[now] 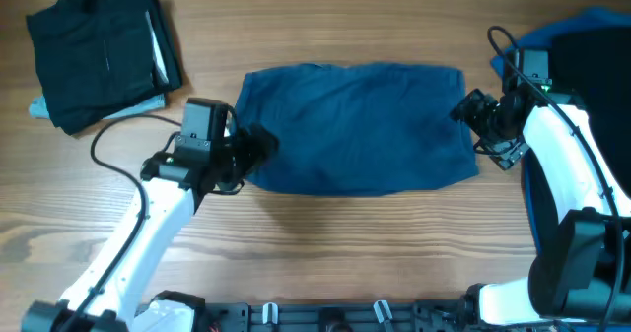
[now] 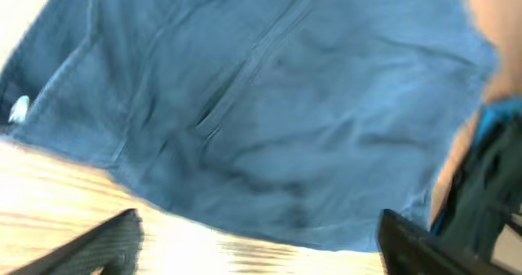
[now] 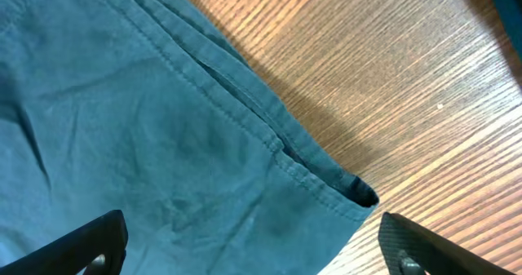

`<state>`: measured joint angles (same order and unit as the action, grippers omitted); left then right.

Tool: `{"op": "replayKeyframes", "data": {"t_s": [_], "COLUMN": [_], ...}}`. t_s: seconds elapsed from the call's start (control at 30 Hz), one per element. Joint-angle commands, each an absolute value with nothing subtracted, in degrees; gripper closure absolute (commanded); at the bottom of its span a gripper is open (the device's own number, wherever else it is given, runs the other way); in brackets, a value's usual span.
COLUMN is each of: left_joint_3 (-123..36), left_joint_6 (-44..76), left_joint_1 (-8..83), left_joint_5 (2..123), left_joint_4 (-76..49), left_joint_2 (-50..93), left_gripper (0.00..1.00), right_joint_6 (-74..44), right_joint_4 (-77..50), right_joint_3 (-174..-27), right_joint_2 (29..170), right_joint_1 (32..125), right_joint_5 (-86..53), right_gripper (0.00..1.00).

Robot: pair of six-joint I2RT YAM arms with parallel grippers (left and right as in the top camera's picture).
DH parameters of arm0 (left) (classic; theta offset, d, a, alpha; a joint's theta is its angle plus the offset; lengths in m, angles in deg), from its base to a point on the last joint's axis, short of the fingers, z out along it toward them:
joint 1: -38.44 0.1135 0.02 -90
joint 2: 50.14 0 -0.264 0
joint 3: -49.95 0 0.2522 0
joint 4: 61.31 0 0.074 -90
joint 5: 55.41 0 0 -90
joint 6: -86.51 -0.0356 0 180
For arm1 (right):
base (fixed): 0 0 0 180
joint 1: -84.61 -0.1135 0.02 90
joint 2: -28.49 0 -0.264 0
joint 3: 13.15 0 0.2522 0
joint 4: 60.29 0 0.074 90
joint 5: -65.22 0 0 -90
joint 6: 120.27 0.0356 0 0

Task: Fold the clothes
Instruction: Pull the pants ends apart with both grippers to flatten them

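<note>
The navy shorts-like garment lies flat in a folded rectangle at the middle of the table. My left gripper is open at its left edge, above the wood just off the hem. My right gripper is open at the garment's right edge, over a hemmed corner. Neither gripper holds cloth. A small white spot shows at the cloth's edge in the left wrist view. A folded stack of black clothes with a light blue piece under it lies at the back left.
A bright blue garment lies at the right edge under the right arm. Bare wood table shows in front of the navy garment. A black cable loops near the left arm.
</note>
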<state>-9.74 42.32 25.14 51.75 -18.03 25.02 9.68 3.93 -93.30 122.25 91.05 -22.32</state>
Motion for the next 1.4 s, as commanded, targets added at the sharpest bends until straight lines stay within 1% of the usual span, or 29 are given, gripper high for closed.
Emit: {"op": "replayKeyframes", "data": {"t_s": [0.0, 0.07, 0.13, 0.2, 0.23, 0.27, 0.3, 0.37, 0.5, 0.57, 0.77, 1.0, 1.03, 1.07, 1.1, 1.13, 1.17, 1.23, 1.27, 1.3, 1.37], "left_joint_3": [-11.1, -12.3, -14.0, -16.4, -18.3, -21.1, -22.5, -25.7, -26.6, -26.6, -26.6, -26.6, -26.6, -26.6, -26.6, -26.6, -26.6, -26.6, -26.7, -27.0, -28.5], "left_joint_6": [28.5, 23.6, 17.9, 14.3, 11.9, 9.0, 7.2, 5.1, 1.7, -0.2, -0.5, -0.3, -0.3, -0.3, -0.3, -0.2, -0.1, 0.0, 0.5, 2.0, 2.3], "left_joint_1": [30.8, 36.8, 42.4, 45.6, 46.4, 46.6, 46.5, 46.5, 46.2, 45.9, 41.6, 37.9, 37.5, 37.0, 36.7, 36.7, 36.7, 36.7, 36.9, 37.3, 39.4], "left_joint_5": [50.7, 53.5, 60.2, 60.8, 63.0, 67.2, 68.8, 69.7, 70.8, 72.1, 72.1, 72.0, 72.0, 71.8, 70.7, 70.7, 70.7, 68.9, 66.8, 64.3, 62.1], "left_joint_4": [-19.7, -21.2, -23.0, -24.1, -24.9, -25.6, -25.5, -25.5, -25.3, -25.5, -25.4, -20.6, -20.1, -19.7, -19.4, -19.4, -19.4, -19.3, -18.7, -17.6, -15.0], "left_joint_2": [23.1, 24.8, 29.4, 36.3, 40.1, 44.8, 46.8, 52.2, 57.1, 58.3, 62.2, 63.7, 63.7, 63.8, 63.8, 63.8, 63.8, 63.8, 63.8, 63.8, 63.8], "left_gripper": [0.04, 0.04, 0.03, 0.01, 0.00, 0.00, 0.00, 0.00, 0.00, 0.00, 0.00, 0.00, 0.04, 0.15, 0.31, 0.38, 0.52, 0.85, 0.92, 0.95, 0.96], "right_joint_6": [8.7, 8.5, 5.2, 0.1, -2.0, -2.5, -3.3, -3.4, -4.8, -4.8, -4.8, -4.8, -4.8, -4.9, -5.5, -6.3, -6.3, -6.3, -6.3, -6.3, -6.3], "right_joint_4": [4.3, 4.5, 4.3, 4.3, 4.3, 4.6, 4.6, 5.2, 5.2, 5.2, 5.2, 5.7, 6.0, 6.5, 6.9, 7.0, 7.2, 7.4, 7.4, 7.4, 7.4], "right_joint_3": [-94.4, -94.4, -94.4, -94.4, -94.4, -94.4, -94.4, -94.4, -94.4, -94.4, -94.4, -94.3, -94.3, -94.3, -94.3, -94.3, -94.3, -94.3, -94.3, -94.3, -94.3], "right_joint_2": [122.0, 122.0, 122.0, 122.0, 122.0, 122.0, 122.0, 122.0, 122.0, 122.0, 122.0, 122.0, 122.0, 122.0, 122.0, 122.0, 122.0, 122.0, 122.0, 122.0, 122.0], "right_joint_1": [91.2, 91.2, 91.2, 91.2, 91.2, 91.2, 91.2, 91.2, 90.8, 90.8, 90.8, 90.8, 90.8, 90.8, 90.8, 90.8, 90.8, 90.8, 90.8, 90.8, 90.7], "right_joint_5": [-23.2, -20.3, -17.5, -13.3, -11.9, -11.8, -11.7, -11.8, -11.7, -11.7, -11.1, -10.9, -10.9, -10.9, -10.9, -10.9, -10.9, -10.9, -10.9, -10.9, -10.2], "right_gripper": [0.01, 0.00, 0.01, 0.01, 0.00, 0.00, 0.00, 0.00, 0.00, 0.00, 0.00, 0.00, 0.00, 0.00, 0.00, 0.01, 0.01, 0.01, 0.01, 0.00, 0.00]}}
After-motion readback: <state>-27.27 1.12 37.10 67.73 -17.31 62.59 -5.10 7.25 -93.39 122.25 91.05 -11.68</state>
